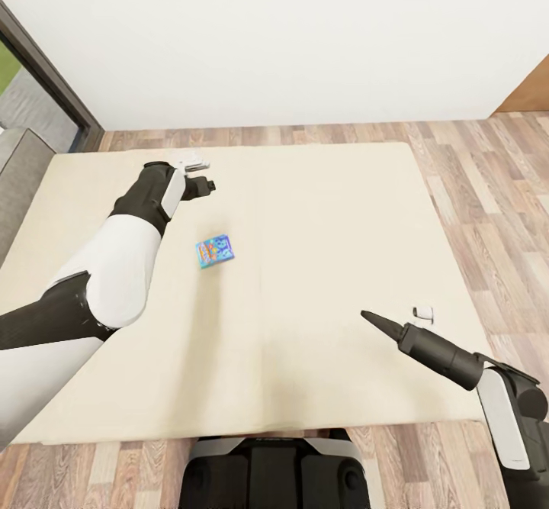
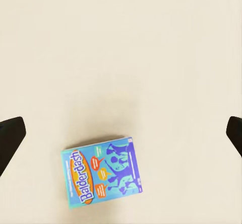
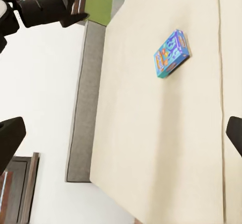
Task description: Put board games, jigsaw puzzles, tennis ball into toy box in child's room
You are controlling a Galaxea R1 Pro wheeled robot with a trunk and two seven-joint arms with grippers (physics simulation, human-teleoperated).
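Small blue board game (image 1: 215, 251) lies flat on the beige bed (image 1: 320, 211), left of centre, nothing touching it. Left gripper (image 1: 200, 186) hangs above the mattress just beyond the box, fingers (image 2: 11, 133) spread wide, empty. Right gripper (image 1: 379, 322) hovers well off to the right, fingers (image 3: 10, 136) apart, empty. Wood floor (image 1: 488, 181) beside the bed.
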